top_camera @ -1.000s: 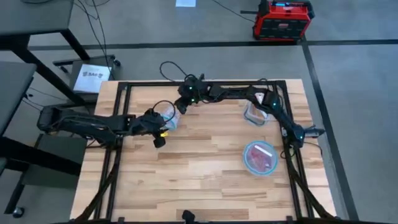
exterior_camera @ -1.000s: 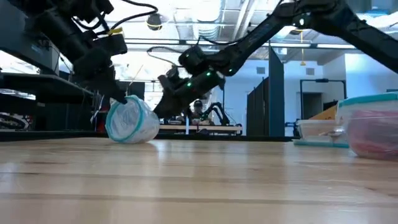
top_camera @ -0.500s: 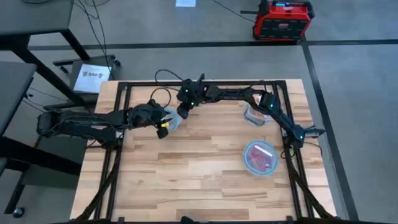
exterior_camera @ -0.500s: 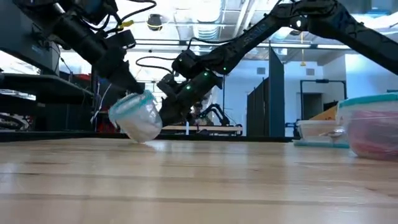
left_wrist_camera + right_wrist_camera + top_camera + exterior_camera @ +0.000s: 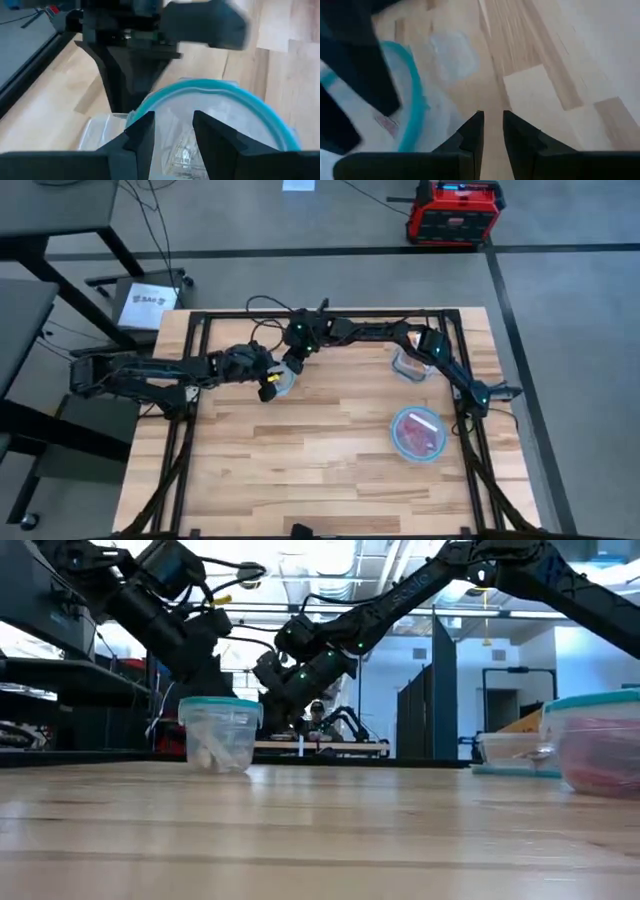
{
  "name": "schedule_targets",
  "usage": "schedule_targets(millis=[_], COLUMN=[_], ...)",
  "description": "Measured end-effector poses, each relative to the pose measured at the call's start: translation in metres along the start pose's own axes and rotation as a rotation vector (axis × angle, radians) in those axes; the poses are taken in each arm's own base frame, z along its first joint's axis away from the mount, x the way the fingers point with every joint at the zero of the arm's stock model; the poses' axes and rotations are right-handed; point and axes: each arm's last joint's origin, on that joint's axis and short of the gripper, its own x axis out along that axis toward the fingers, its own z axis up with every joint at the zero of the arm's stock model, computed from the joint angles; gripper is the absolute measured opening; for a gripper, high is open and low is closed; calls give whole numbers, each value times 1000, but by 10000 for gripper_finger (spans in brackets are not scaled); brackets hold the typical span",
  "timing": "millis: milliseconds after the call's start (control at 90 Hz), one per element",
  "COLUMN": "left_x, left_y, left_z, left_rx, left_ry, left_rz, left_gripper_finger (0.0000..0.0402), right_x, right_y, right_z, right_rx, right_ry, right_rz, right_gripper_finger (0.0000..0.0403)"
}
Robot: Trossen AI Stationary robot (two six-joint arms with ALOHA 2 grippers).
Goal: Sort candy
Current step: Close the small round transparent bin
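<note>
Nearest in the low view, a clear blue-rimmed tub (image 5: 598, 740) filled with red and magenta wrapped candy (image 5: 421, 436) is seen at the table's right side; from above it is well apart from both grippers, presumably the finished pile for that colour. Behind it, a second clear container (image 5: 409, 363) sits under the right arm's elbow; its contents cannot be made out. Farther back, a small clear tub with a teal rim (image 5: 220, 732) stands upright on the wooden table (image 5: 320, 460), with pale silvery-white wrapped candy (image 5: 212, 748) lying in its bottom. The left gripper (image 5: 173, 131) is held just over this tub's rim, fingers slightly parted and holding nothing, seemingly to steady or release it. The right gripper (image 5: 492, 129) is poised just beside the tub, fingers nearly pressed together and empty.
</note>
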Motion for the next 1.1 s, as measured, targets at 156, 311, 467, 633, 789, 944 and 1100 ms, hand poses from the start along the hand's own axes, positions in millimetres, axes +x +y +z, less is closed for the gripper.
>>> schedule_targets(millis=[156,311,467,633,789,944,1100], left_x=[-11,-29,-49,-63,-66,-56,-49], left_y=[-6,-17,-27,-37,-47,-45,-30], left_z=[27,47,47,21,9,3,-2], left_rx=[27,46,-41,-115,-132,-111,-191], left_ry=[-60,0,204,442,460,386,388], left_rz=[-32,-90,-124,-63,-47,33,140], left_gripper_finger=[123,123,123,123,123,123,123], right_x=[-40,-55,-50,-40,-36,-28,-26], right_y=[0,12,27,33,31,46,63], right_z=[25,34,27,12,7,2,-6], right_rx=[-50,-71,-77,-59,-40,-49,-12], right_ry=[-63,-76,-24,41,70,96,171], right_rz=[-63,-50,-27,-63,-86,-65,-49], right_gripper_finger=[60,60,60,60,60,60,60])
